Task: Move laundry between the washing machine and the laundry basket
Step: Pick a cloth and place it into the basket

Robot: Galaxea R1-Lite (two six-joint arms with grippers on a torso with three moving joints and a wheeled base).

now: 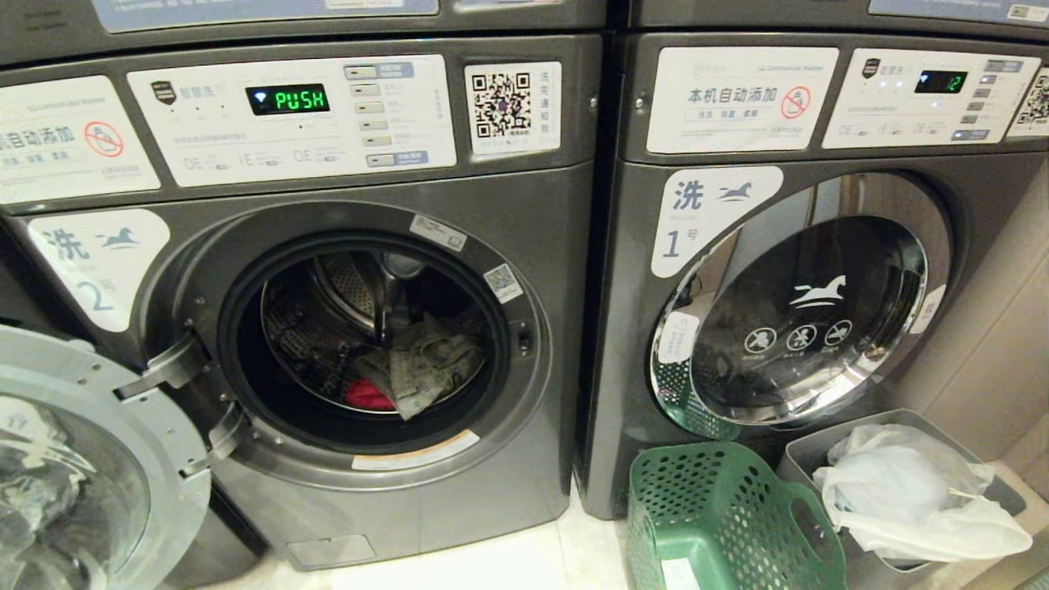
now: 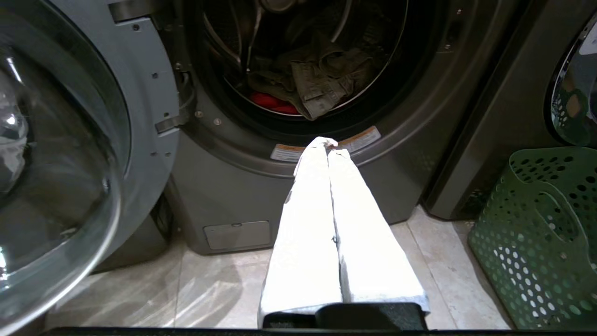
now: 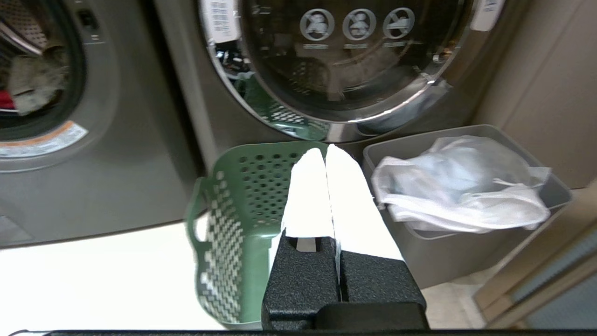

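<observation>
You see the washing machine (image 1: 369, 344), labelled "2" and showing green "PUSH", at left with its door open; red laundry (image 1: 367, 397) lies in its drum. The empty laundry basket (image 1: 721, 516) stands at lower right below machine "1" (image 1: 819, 270). Both jaws are clenched, grasping nothing.

Only the two grippers showed of the robot. The left gripper (image 2: 330, 144) had two long white fingers (image 2: 303, 233), flat-faced and tapering to narrow tips, their surface slightly mottled, rising from a black textured base. The right gripper (image 3: 325, 151) matched it: bright white tapered fingers (image 3: 350, 210) set into two grainy black blocks with a small rectangular slot between white and black.
</observation>
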